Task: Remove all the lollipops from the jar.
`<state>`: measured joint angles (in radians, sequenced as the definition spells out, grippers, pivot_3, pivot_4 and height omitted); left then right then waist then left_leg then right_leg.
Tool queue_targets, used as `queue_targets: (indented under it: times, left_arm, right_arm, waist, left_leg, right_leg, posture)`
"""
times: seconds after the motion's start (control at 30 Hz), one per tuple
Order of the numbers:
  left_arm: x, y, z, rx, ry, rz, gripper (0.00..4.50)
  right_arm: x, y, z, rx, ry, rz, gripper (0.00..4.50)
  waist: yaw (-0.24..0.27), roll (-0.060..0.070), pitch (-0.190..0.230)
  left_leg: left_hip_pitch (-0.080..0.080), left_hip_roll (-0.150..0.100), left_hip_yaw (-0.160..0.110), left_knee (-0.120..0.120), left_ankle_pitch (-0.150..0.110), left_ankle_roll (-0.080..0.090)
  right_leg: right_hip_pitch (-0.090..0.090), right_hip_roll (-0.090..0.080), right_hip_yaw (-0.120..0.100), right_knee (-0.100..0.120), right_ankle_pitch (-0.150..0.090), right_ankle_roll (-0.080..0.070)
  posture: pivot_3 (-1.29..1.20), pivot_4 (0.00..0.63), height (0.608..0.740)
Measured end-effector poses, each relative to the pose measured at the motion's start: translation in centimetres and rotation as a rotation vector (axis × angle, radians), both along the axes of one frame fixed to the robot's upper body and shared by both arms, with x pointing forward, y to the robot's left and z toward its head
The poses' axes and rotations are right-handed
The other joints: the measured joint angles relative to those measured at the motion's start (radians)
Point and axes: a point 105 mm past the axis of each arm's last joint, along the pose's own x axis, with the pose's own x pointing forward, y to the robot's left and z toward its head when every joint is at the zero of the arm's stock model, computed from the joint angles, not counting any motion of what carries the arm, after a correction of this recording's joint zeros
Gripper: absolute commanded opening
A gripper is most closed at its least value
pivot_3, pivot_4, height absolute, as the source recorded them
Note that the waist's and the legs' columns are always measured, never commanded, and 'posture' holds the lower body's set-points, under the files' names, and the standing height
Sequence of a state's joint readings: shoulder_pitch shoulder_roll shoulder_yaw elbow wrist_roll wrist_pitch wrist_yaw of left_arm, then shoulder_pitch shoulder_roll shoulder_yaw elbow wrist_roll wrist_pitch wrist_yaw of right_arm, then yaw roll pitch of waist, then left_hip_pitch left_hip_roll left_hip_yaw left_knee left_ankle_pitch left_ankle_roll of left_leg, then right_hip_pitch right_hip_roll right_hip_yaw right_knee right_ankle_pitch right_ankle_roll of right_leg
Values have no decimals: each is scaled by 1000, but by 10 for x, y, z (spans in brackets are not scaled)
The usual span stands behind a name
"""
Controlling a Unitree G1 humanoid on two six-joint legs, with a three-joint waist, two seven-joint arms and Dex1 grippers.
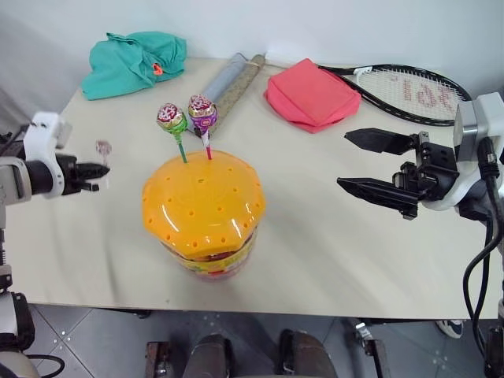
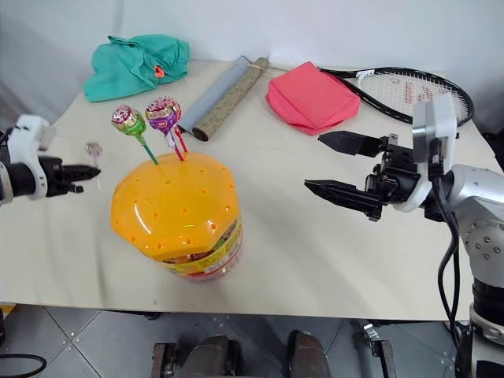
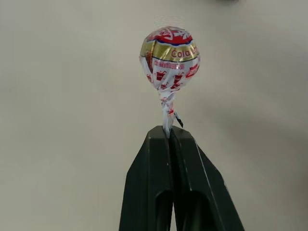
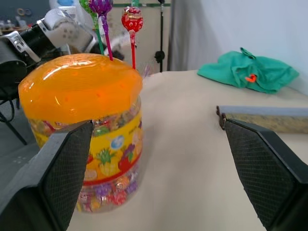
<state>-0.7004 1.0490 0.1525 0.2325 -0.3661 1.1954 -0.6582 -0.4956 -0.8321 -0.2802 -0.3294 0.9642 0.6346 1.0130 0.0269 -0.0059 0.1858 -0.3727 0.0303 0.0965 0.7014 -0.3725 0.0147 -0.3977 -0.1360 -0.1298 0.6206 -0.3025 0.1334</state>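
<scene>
The jar (image 1: 206,236), a clear tub with a yellow-red label and a domed orange lid (image 1: 201,201), stands near the table's front middle. Three lollipops stick up from the lid: a green-wrapped one (image 1: 171,118), a purple one (image 1: 202,113) and a red one (image 4: 132,19). My left gripper (image 3: 169,132) hovers over the table left of the jar, shut on the stick of a red-and-gold lollipop (image 3: 169,57), which points upward (image 1: 103,147). My right gripper (image 1: 344,160) hangs to the right of the jar, open and wide, aimed at it with nothing between its fingers.
At the back of the table (image 1: 331,260) lie a teal cloth (image 1: 130,59), a rolled grey mat (image 1: 228,83), a folded red cloth (image 1: 311,94) and a tennis racket (image 1: 409,90). The table's front edge runs just below the jar.
</scene>
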Motion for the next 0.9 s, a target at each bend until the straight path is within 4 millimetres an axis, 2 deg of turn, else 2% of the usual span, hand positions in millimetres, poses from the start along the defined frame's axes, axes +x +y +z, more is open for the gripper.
queue_targets:
  times: [0.1,0.2,0.3,0.43,0.53,0.63,0.73,0.9]
  left_arm:
    - [-11,5,-21,53,125,44,30]
    - [-18,7,-37,44,234,87,644]
    - [-17,7,-33,24,253,115,1568]
    - [-17,5,0,72,173,80,2767]
    - [-28,-5,30,87,110,-13,3668]
    - [-38,-17,51,81,34,-131,4466]
    - [-43,-29,67,42,-68,-261,4466]
    - [-54,-62,124,-123,-558,-633,4466]
  right_arm:
    - [1,0,-2,4,7,0,4500]
    - [5,-1,-2,1,11,-8,4500]
    - [8,0,-1,-5,8,-1,4500]
    - [10,-1,-1,-10,8,-1,4500]
    - [11,-1,-1,-18,1,-4,4500]
    - [11,-2,0,-19,-7,-6,4500]
    - [11,-4,-1,-26,-9,-19,4500]
    - [10,-10,3,-24,-28,-47,4500]
  waist:
    - [-3,0,0]
    - [-4,0,0]
    - [-3,0,0]
    - [-5,-1,0]
    - [-6,-1,0]
    - [-7,-1,0]
    - [-6,0,0]
    - [-1,-1,0]
  left_leg:
    - [0,0,0,-1,0,0]
    - [0,0,1,0,0,0]
    - [0,0,2,0,0,0]
    - [0,0,1,-1,0,0]
    - [0,0,2,-2,0,-1]
    - [1,1,3,-2,0,-1]
    - [1,1,4,-1,0,-1]
    - [0,1,4,0,0,-1]
  right_leg:
    - [0,0,0,0,0,0]
    - [0,0,0,0,0,0]
    - [0,0,0,0,0,0]
    - [-1,0,0,0,0,0]
    - [-2,0,0,0,0,-1]
    - [-2,0,1,0,-1,-1]
    - [-3,0,2,0,-1,-1]
    - [-2,0,2,1,-1,-1]
  posture:
    - [0,150,740]
    - [0,150,740]
    - [0,150,740]
    - [0,150,740]
    - [0,150,740]
    - [0,150,740]
    - [0,150,740]
    - [0,150,740]
